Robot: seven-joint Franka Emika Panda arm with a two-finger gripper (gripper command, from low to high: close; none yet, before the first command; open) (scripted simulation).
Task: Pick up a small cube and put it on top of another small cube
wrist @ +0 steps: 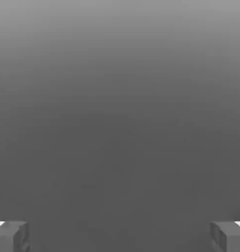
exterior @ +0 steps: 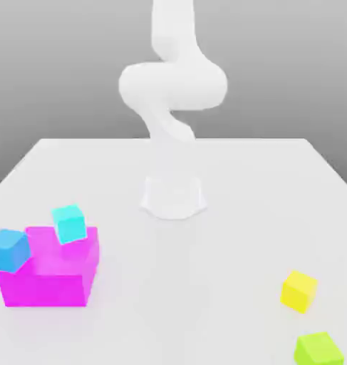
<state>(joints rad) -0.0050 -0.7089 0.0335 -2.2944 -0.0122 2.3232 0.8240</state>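
Lime-green cube near the edge of view, claw open w/ nothing in it

White surface w/ a robot arm [exterior: 173, 85] standing at its far side. The claw [wrist: 120, 237] is wide open, nothing btwn its fingers. The lime-green cube [exterior: 318, 350], the one to pick up, sits at the exterior view's right, cut off by the bottom edge. Just beyond it is a yellow cube [exterior: 298, 291], turned at an angle. At the exterior view's left, a magenta block [exterior: 48, 289] has a cyan cube [exterior: 70, 224] and a blue cube [exterior: 10, 250] by it; can't tell if either rests on it.

Risks, as I judge them: the lime cube is turned too, so a claw coming down square could catch a corner & spin it. W/ yellow so near, a wide-open claw might knock that one away. If yellow is the base, an off-centre drop or early release could tip lime off.
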